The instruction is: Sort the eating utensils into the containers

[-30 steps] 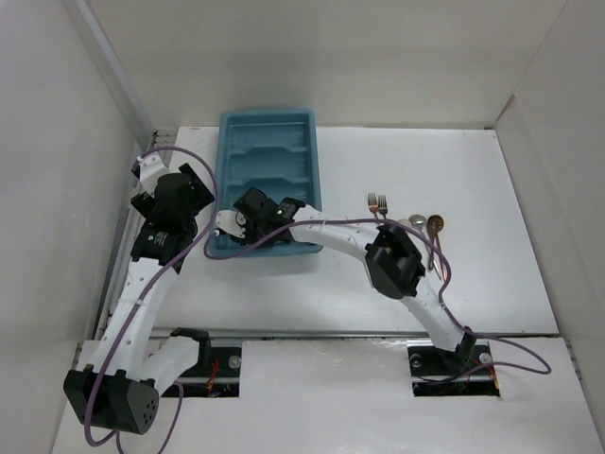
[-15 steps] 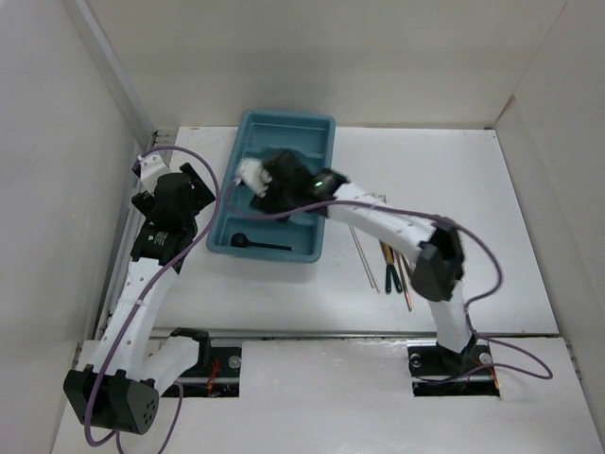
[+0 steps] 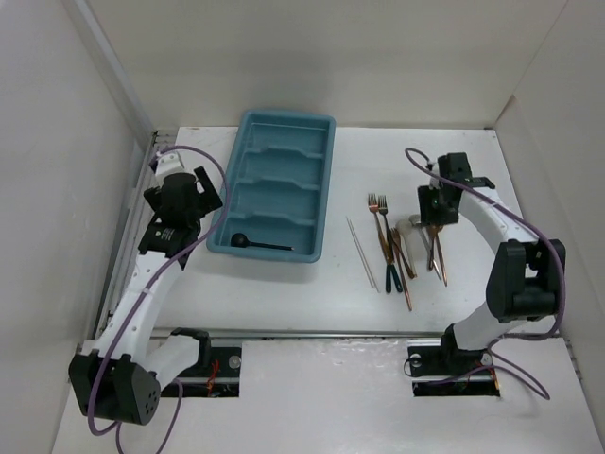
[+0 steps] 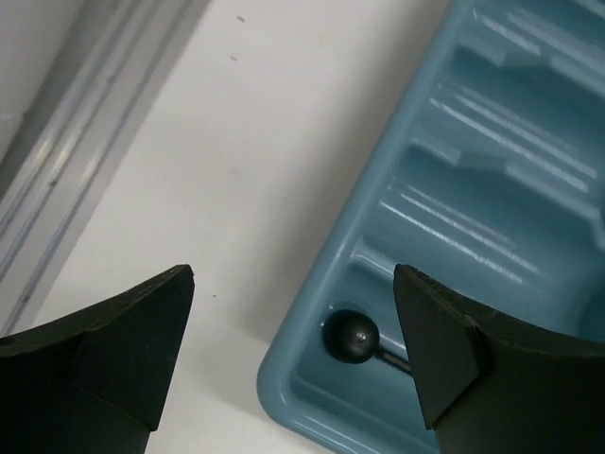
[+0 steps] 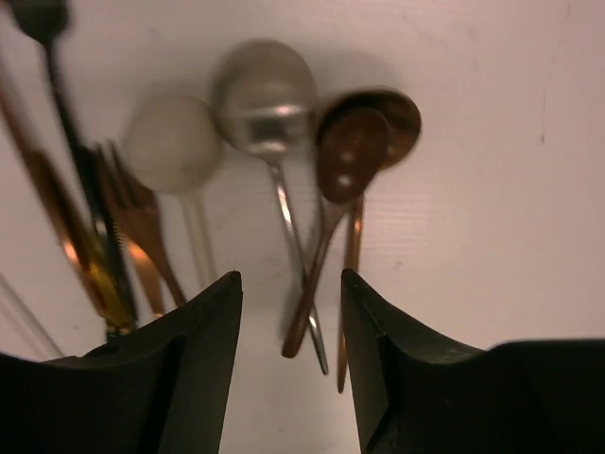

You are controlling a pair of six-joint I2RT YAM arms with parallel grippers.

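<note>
The teal tray (image 3: pixel 280 151) lies left of centre with a dark spoon (image 3: pixel 261 245) in its nearest compartment; the left wrist view shows the spoon's round bowl (image 4: pixel 352 336) at the tray's corner (image 4: pixel 312 416). My left gripper (image 3: pixel 201 196) is open and empty beside the tray's left edge. The other utensils lie on the table to the right: copper forks (image 3: pixel 378 204), thin chopsticks (image 3: pixel 361 252), a green-handled piece (image 3: pixel 392 274). My right gripper (image 5: pixel 288 303) is open and empty just above the handles of a silver spoon (image 5: pixel 265 99) and two copper spoons (image 5: pixel 354 151).
White walls enclose the table on the left, back and right. A purple cable (image 3: pixel 492 203) runs along the right arm. A pale spoon (image 5: pixel 175 142) and copper forks (image 5: pixel 137 227) lie left of the right fingers (image 5: pixel 203 378).
My right arm has swung from over the tray to the utensil pile at the right, leaving the dark spoon in the tray. The tray has shifted slightly. The left gripper has moved a little down.
</note>
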